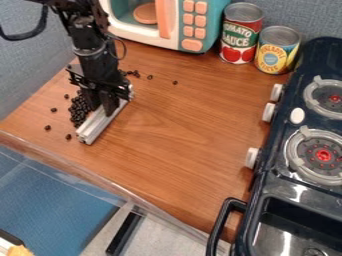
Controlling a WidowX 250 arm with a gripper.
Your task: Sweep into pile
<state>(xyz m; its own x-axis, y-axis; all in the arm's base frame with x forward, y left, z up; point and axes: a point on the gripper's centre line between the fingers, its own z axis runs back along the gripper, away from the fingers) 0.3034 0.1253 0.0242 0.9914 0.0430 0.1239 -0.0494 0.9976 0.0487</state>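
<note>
Upper left, the black gripper [105, 104] hangs down over the wooden table, shut on a silver metal bar [97, 125]. The bar rests on or just above the table, slanting from lower left to upper right. Small dark beans [79, 109] lie clustered along the bar's left side, partly hidden by the gripper. Several stray beans are scattered to the left, below the cluster, and behind the gripper toward the upper right.
A toy microwave [175, 22] stands at the back, with a tomato sauce can [240, 34] and a pineapple can [276, 50] to its right. The dark toy stove [310, 120] with a sink lines the right side. The table's front edge [100, 176] runs diagonally below.
</note>
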